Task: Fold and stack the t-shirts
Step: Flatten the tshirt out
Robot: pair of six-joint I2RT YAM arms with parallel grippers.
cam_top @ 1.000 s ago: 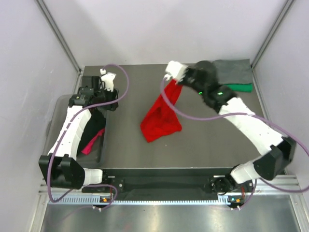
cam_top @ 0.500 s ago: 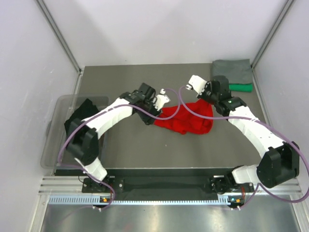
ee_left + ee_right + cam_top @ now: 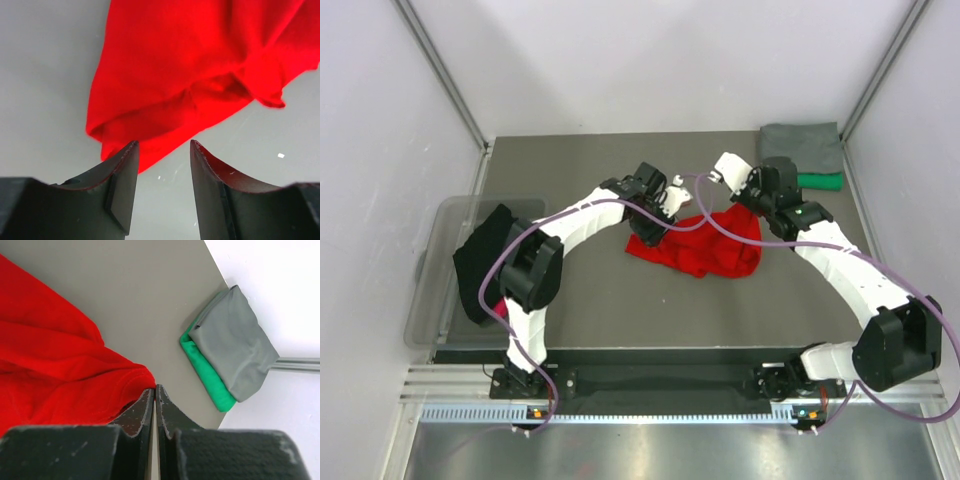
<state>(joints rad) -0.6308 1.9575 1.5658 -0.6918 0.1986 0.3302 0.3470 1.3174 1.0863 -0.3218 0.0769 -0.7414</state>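
Pinching the crumpled bright-red cloth t-shirt (image 3: 55,370) in my right gripper (image 3: 155,389), I poised my left gripper (image 3: 163,146), jaws apart, at its left edge for spreading.

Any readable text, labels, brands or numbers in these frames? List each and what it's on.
None readable.
The red t-shirt, grey t-shirt and green t-shirt are plain wherever they show.
Tiny orange spots on the front rail are too small to read.
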